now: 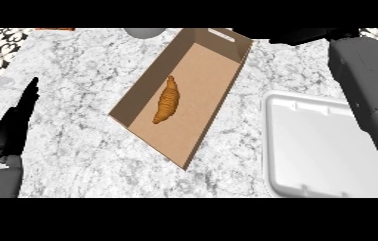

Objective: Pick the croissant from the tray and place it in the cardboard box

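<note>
Right hand (314, 35): visible only as a black shape at the upper right edge of the worktop (81, 135), cut off by the frame limit. Whether it is spread or closed cannot be determined. It holds nothing that can be seen. Its grey forearm (356, 80) runs down the right edge and overlaps the far right corner of the tray (317, 155).

Left hand (20, 117): located at the left edge, partly cut off. Fingers straight, pointing up, spread flat with nothing held and nothing touched. It is at rest, well apart from the cardboard box (144, 82). Its grey forearm shows in the lower left corner.

Croissant (167, 101): lies on the floor of the cardboard box, lengthwise, nearer the left wall than the right wall. No hand is in contact with it.

Cardboard box: long, uncovered on top, set diagonally at the centre of the worktop, far end toward the upper right. A slot-shaped handle cut-out shows in the far end wall.

Tray: white, with a raised rim, to the right of the box and near it, not touching. Its right and lower parts are cut off by the frame.

Other items: a grey round object (144, 32) at the top edge, just left of the box's far end, largely cut off and not identifiable. An orange strip (55, 29) at the top left is likewise too cut off to identify.
</note>
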